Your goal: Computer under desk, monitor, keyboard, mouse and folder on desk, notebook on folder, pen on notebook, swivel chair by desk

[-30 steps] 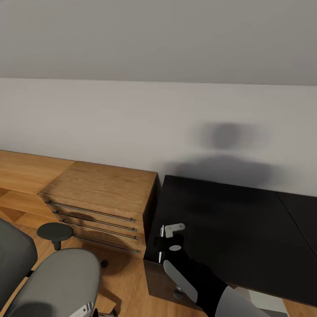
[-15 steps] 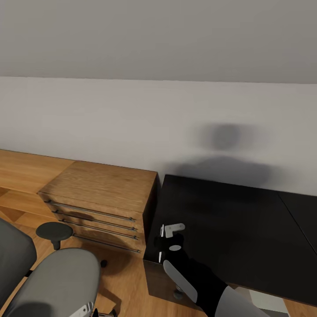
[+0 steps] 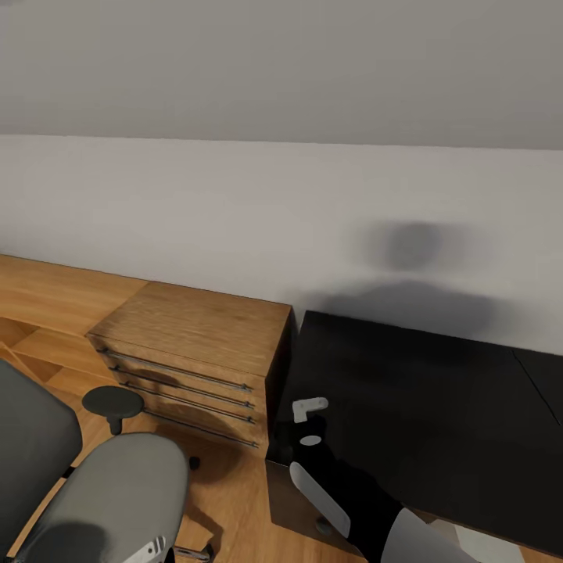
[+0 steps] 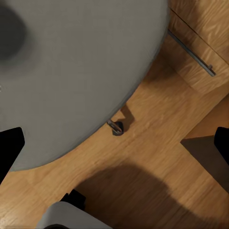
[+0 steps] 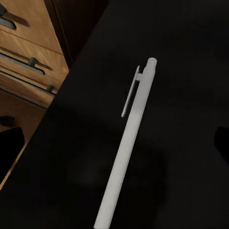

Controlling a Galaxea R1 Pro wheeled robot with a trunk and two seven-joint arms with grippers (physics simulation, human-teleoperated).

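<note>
Your right gripper [image 5: 117, 138] jaws spread wide, gripping nothing; pen [image 5: 126, 143] lies flat on desk [image 3: 414, 391] between them. Left gripper [image 4: 114, 145] wide open above swivel chair [image 3: 105, 500].

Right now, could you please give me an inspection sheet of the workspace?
Surface: desk, glossy black top; only the pen seen on it.
Job's things: pen lies flat on the desk near the edge by the chest; chair stands on the floor in front of the chest, visible seat bare.
Clutter: nothing seen.
End effectors: right end effector open, above the pen; left end effector open, above the chair's seat edge and floor.
Cables: nothing seen.
Surroundings: wooden chest beside the desk's end; wood floor; pale wall.
</note>
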